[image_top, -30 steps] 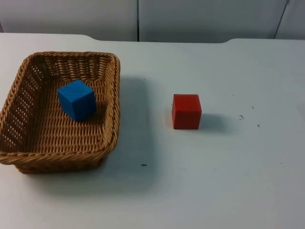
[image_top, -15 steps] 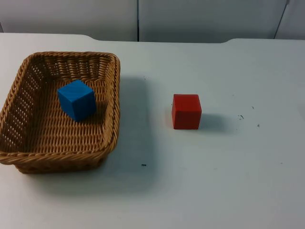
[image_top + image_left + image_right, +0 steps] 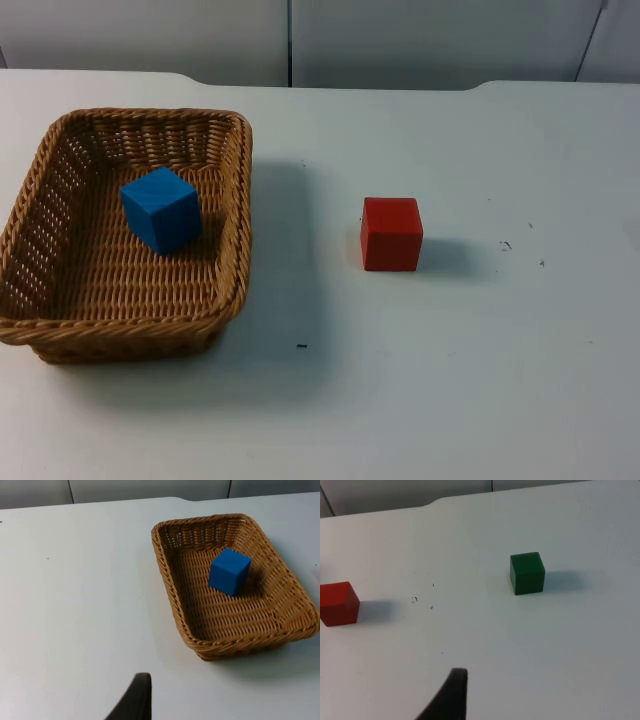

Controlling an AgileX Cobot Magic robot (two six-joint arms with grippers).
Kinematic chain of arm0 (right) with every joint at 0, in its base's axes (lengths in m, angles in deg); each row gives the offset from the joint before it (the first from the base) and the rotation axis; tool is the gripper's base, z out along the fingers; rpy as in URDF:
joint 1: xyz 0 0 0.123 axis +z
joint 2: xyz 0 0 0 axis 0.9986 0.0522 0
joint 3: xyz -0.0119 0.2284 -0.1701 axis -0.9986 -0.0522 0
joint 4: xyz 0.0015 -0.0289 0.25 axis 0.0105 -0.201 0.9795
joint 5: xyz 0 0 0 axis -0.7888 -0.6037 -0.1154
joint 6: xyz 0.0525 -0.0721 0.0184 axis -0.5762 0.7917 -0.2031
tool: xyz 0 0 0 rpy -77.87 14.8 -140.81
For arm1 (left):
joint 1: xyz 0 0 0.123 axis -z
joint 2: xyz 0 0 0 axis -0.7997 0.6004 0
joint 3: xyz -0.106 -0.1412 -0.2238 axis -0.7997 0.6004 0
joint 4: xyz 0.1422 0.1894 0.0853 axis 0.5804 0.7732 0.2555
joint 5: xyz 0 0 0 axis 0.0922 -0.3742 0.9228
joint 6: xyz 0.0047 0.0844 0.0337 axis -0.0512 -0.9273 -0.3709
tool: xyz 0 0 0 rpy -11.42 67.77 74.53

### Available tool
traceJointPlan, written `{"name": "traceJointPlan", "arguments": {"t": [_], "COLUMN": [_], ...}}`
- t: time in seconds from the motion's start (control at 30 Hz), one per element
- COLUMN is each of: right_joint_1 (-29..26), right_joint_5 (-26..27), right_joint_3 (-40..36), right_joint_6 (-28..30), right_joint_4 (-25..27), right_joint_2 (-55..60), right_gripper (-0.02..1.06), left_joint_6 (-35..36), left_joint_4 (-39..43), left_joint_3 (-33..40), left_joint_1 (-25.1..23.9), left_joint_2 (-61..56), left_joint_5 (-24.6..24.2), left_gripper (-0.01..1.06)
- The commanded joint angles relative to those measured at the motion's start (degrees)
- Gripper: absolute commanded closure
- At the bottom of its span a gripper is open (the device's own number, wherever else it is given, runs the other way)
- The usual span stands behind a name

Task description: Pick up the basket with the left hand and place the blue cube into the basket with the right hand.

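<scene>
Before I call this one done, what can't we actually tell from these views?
- Left claw: one fingertip at the edge of the left wrist view; open or shut cannot be told.
- Right claw: the same in the right wrist view.
- Blue cube: it sits in the basket, but its underside and far faces are hidden by its own body.
- Small dark specks on the table: too small to identify.
</scene>
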Motion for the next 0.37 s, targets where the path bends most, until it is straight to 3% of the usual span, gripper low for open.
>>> {"name": "traceJointPlan", "arguments": {"t": [0.0, 0.33], "right_joint_1": [-0.3, 2.9], "right_joint_5": [0.6, 0.6], "right_joint_3": [-0.3, -0.3], "right_joint_6": [0.3, 0.3], "right_joint_4": [0.0, 0.0], "right_joint_2": [-0.2, -0.2], "right_gripper": [0.00, 0.00], "left_joint_6": [0.6, 0.6], "left_joint_4": [0.1, 0.1], "left_joint_3": [0.2, 0.2], "left_joint_1": [0.3, 0.3], "left_joint_2": [-0.2, -0.2], "left_joint_5": [0.5, 0.5], "left_gripper": [0.09, 0.09]}}
